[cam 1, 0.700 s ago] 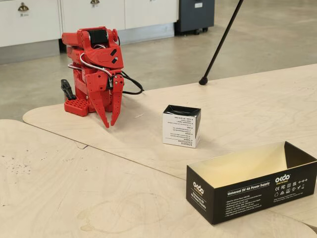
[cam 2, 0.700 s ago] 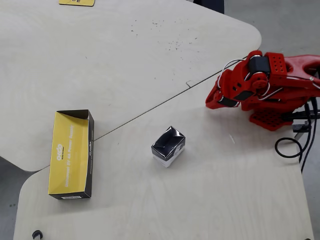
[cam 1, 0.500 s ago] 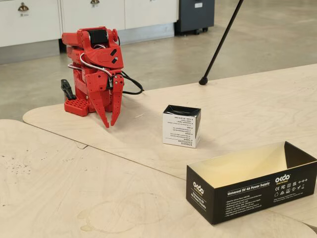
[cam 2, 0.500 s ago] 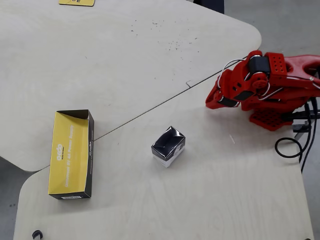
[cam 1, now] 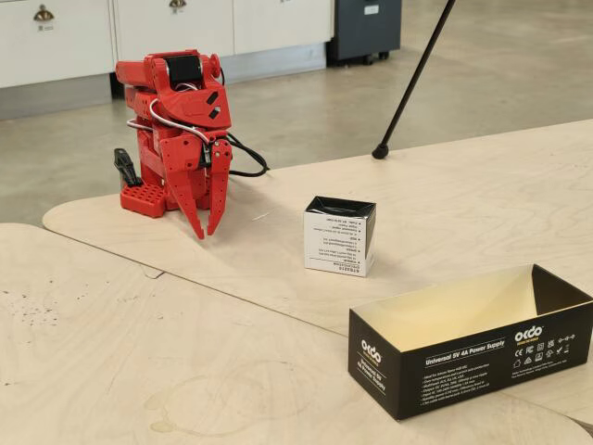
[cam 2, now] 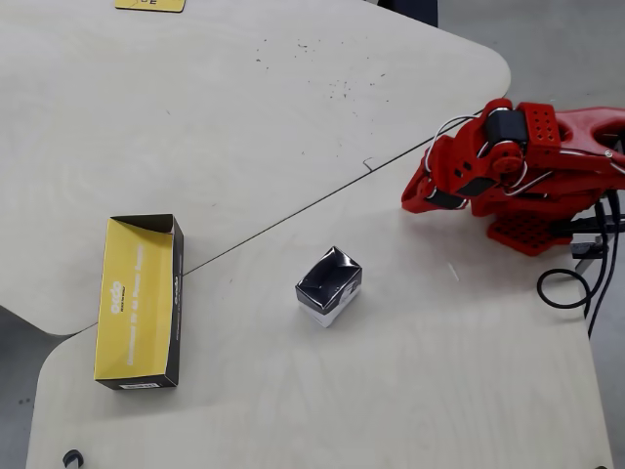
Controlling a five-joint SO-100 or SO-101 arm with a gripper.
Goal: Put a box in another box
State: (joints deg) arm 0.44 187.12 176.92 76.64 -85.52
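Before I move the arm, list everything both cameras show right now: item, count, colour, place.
small box: one, white printed sides, black top, standing alone mid-table.
long box: one, black outside, yellowish inside, open and empty, apart from the small box.
table: two pale plywood tops meeting along a seam.
cable: one, black, looped beside the arm's base.
tripod leg: one, black, on the table's far edge.
cabinets: white, along the back wall.
arm: one, red, folded at its base.
tool: red, pointing down, nearly closed, empty.
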